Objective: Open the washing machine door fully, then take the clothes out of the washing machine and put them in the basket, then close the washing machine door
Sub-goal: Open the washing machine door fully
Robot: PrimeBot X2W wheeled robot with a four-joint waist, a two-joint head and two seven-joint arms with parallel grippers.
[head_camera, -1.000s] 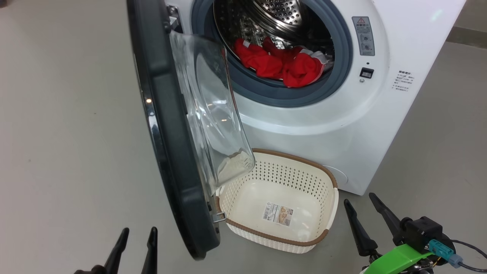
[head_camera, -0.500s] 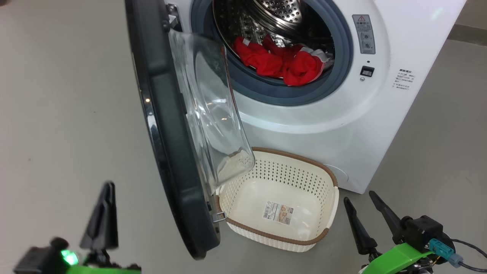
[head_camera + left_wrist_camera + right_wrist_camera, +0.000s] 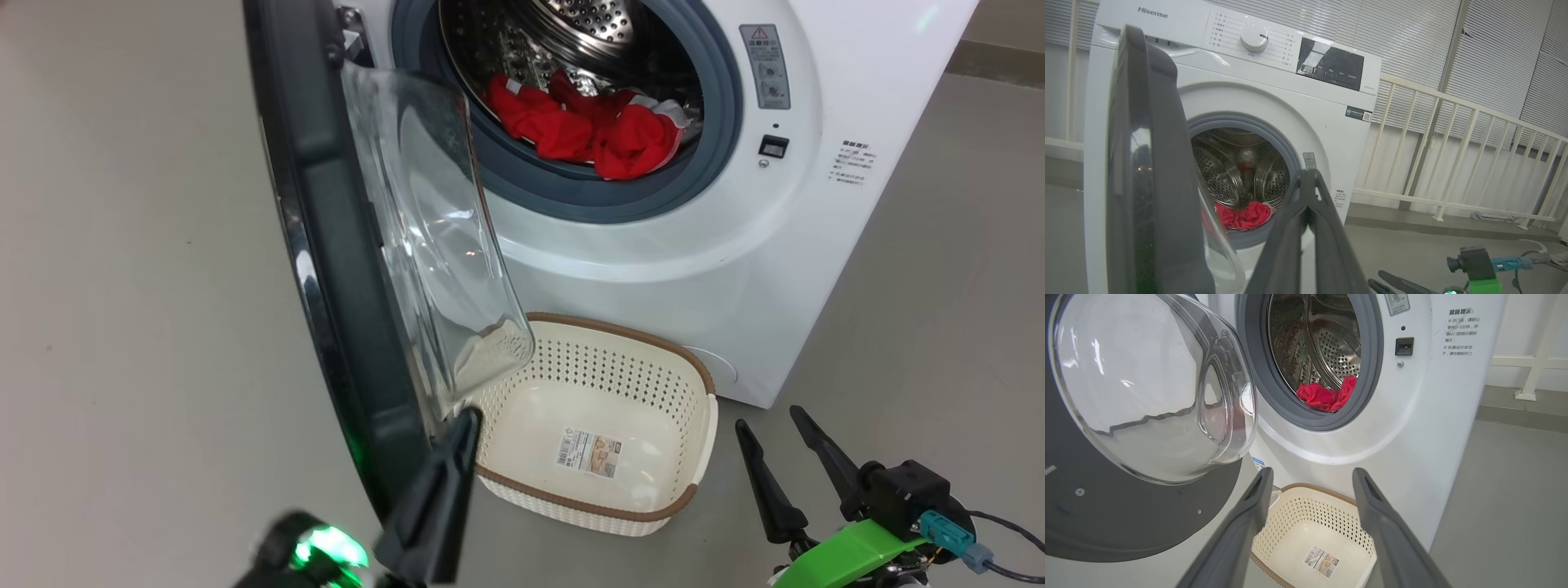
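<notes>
One big white front-loading washing machine (image 3: pixel 694 269) stands on a grey floor (image 3: pixel 122 327), its one round door (image 3: pixel 326 245), glossy black rim and bulging clear glass bowl, swung out to the robot's left and seen almost edge-on from the head. Inside the steel drum (image 3: pixel 588 24), a single heap of bright red clothes (image 3: pixel 604 135) with white trim lies at the bottom, against the grey rubber gasket (image 3: pixel 571 192); how many garments make up the heap cannot be told. One small cream-white perforated plastic basket (image 3: pixel 604 367) with a brown woven-look rim sits on the floor just in front of the machine, partly under the door's glass, with one paper label (image 3: pixel 589 453) on its bottom. Two tools are in view. The left tool (image 3: pixel 467 420) has its two dark fingers pressed together on nothing, its tip in front of the door's lower edge near the basket's corner; whether it touches the door is unclear. The right tool (image 3: pixel 767 420) hangs over the floor to the basket's right, its two fingers spread wide and empty.
</notes>
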